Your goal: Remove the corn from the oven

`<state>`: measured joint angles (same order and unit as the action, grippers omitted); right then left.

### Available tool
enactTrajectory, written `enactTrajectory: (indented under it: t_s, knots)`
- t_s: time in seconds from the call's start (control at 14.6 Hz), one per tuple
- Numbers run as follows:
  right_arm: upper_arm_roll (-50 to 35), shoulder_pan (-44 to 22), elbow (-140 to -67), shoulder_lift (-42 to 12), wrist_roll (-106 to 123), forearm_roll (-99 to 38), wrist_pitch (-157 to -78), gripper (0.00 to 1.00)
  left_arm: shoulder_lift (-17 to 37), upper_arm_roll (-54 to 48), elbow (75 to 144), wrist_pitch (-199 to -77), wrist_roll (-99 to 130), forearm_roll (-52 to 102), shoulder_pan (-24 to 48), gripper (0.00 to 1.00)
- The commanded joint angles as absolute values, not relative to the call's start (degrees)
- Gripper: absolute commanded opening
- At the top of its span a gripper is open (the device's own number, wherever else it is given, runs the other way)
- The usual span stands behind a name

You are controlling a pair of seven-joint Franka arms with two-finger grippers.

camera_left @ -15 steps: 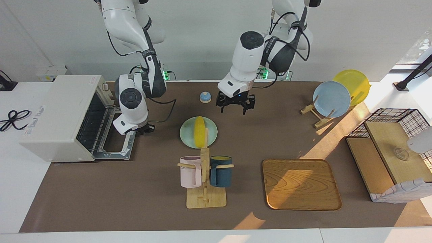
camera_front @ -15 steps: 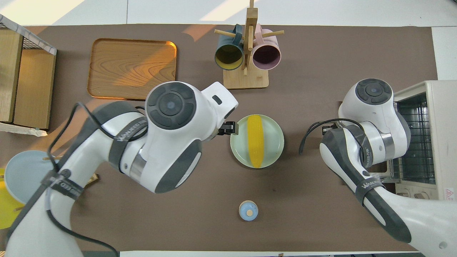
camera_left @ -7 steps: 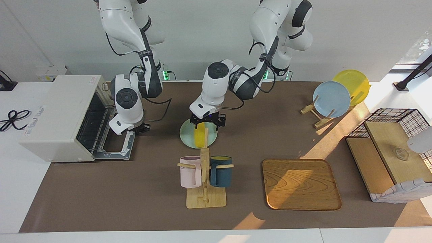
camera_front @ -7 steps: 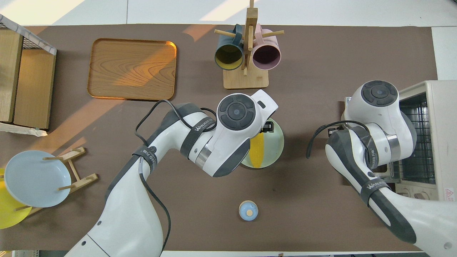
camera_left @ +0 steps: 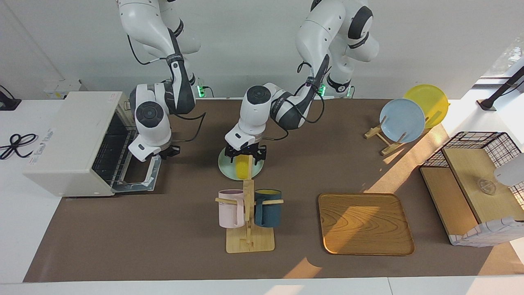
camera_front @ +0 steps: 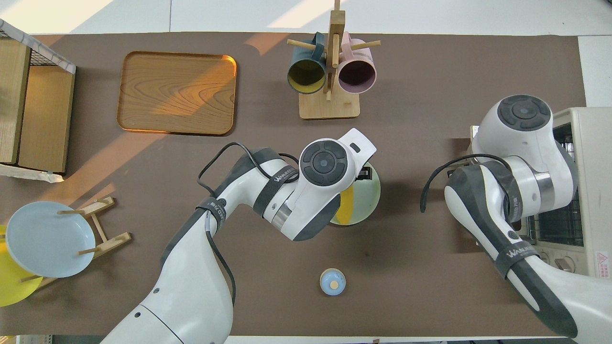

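The yellow corn (camera_left: 244,167) lies on a pale green plate (camera_left: 227,169) in the middle of the table, outside the oven; it also shows in the overhead view (camera_front: 345,210). My left gripper (camera_left: 245,155) is open, low over the corn's end farther from the robots, with a finger on each side. The white oven (camera_left: 69,139) stands at the right arm's end, its door (camera_left: 139,180) folded down open. My right gripper (camera_left: 167,152) hangs by the door's free edge.
A wooden mug rack (camera_left: 248,213) with a pink and a dark blue mug stands just farther from the robots than the plate. A wooden tray (camera_left: 365,223), a plate rack with a blue plate (camera_left: 402,120), a wire basket (camera_left: 475,180) and a small blue bell (camera_front: 332,282) are also here.
My left arm swung from over the bare table beside the plate onto the corn and came down around it. My right gripper drifted a little up and toward the oven.
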<state>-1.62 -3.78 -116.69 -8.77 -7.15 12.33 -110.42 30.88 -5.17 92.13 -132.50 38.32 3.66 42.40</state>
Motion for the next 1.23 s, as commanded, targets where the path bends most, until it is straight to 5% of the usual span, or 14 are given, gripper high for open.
enactTrajectory:
  t_s: [0.0, 0.62, 1.03, 1.16]
  knots:
    - [-0.79, 2.01, -114.87, -5.90, 0.51, 16.00, -108.64, 0.06, 30.06, -3.96, 94.74, -135.17, 41.03, 2.99, 44.38, 1.00]
    - [-0.79, 8.61, -110.83, -2.82, 9.84, 15.47, -100.38, 0.14, 29.36, -2.90, 97.47, -137.72, 43.24, 2.90, 45.97, 0.99]
    - [-1.49, 7.65, -102.05, 0.69, 9.84, 10.40, -89.13, 0.45, 28.83, -0.89, 98.26, -136.85, 43.33, 1.50, 47.63, 0.74]
    - [-1.49, 7.65, -98.81, 1.23, 9.67, 6.08, -86.59, 0.46, 28.74, 1.22, 98.79, -136.85, 43.33, 1.49, 49.56, 0.66]
